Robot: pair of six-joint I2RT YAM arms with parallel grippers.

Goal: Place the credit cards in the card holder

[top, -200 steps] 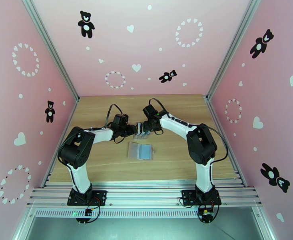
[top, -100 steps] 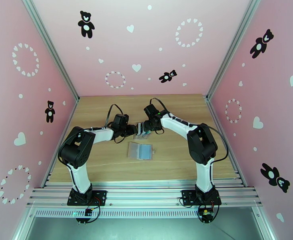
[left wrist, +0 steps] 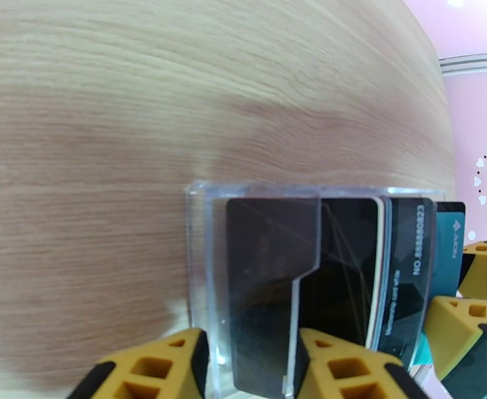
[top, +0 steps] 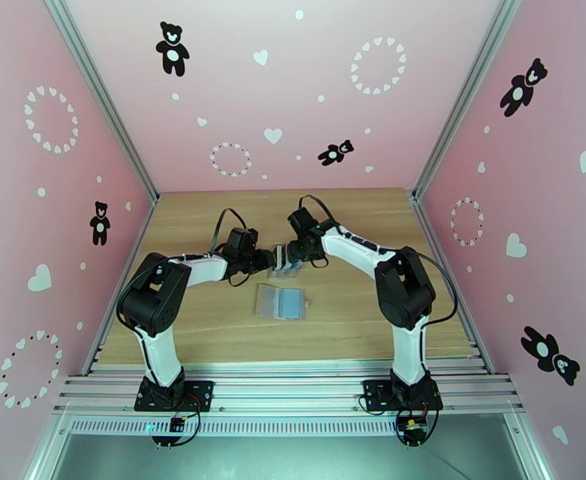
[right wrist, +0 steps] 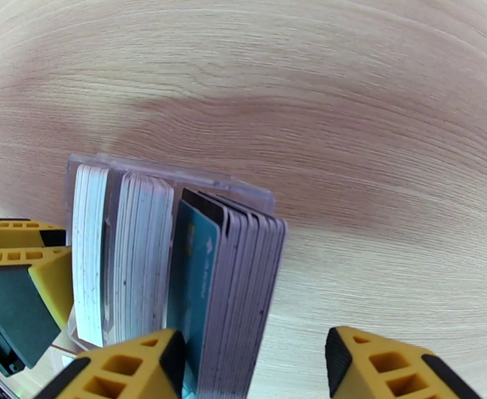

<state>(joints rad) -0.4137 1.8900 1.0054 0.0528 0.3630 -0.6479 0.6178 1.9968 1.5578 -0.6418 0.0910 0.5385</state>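
A clear slotted stand [top: 281, 266] [left wrist: 200, 261] packed with credit cards sits mid-table between both arms. My left gripper [top: 267, 262] [left wrist: 250, 347] is shut on the stand's near end, one finger outside the clear wall and one against a dark card [left wrist: 263, 274]. My right gripper [top: 294, 256] [right wrist: 253, 347] is open and straddles a stack of a teal card [right wrist: 193, 280] and grey cards [right wrist: 246, 287]; its left finger touches the teal card, and a gap stays on the other side. White cards [right wrist: 87, 261] fill the stand's left and middle slots. The card holder [top: 270, 301] lies open nearer the bases, a light blue card [top: 293, 302] in it.
The wooden table [top: 205, 330] is walled in by pink panels at the back and both sides. A metal rail [top: 293, 386] with the arm bases runs along the near edge. The two grippers' fingers stand very close together at the stand.
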